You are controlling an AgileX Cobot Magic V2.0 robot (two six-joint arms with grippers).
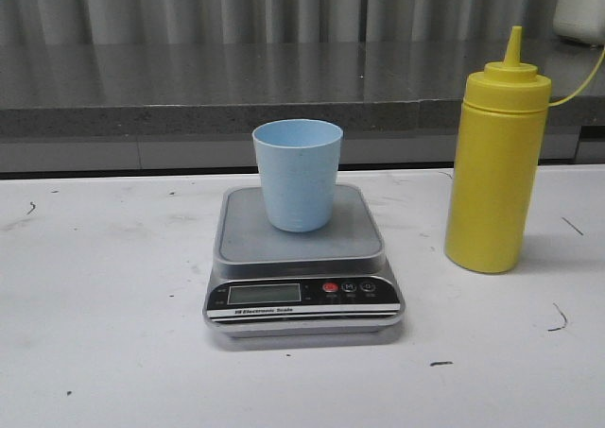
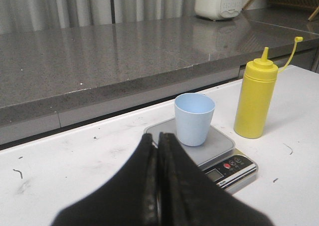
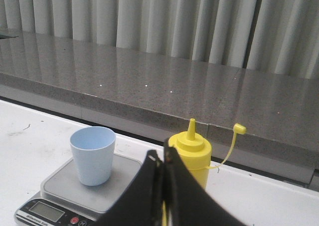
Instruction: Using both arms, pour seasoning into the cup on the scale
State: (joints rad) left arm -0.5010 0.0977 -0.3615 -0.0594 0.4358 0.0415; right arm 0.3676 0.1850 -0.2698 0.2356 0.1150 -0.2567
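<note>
The cup (image 1: 298, 173) was seen upright at the centre of the front view, seated on the grey platform of the scale (image 1: 302, 258), toward the platform's rear half; this placement was judged to be deliberate, so that whatever is poured in can be weighed while the display and red button at the front strip remain readable. The bottle (image 1: 498, 163) was stood upright on the white worktop (image 1: 104, 333) at the right of the frame, clear of the scale and well apart from the cup, so that its weight was not borne by the platform. Its cap was off the nozzle and hung on its thin strap toward the upper right, which left the tip free for pouring. Neither arm appeared in the front view. In the left wrist view the left end effector (image 2: 157, 151) was shown at the lower centre, clenched with its fingers pressed together on nothing, held back from and above the scale. In the right wrist view the right end effector (image 3: 163, 166) was likewise clenched and empty, at the lower centre, in line with the bottle behind it. No contact with any object was visible. The task was judged to be at its end: the bottle had been set back down, and the cup looked empty.
</note>
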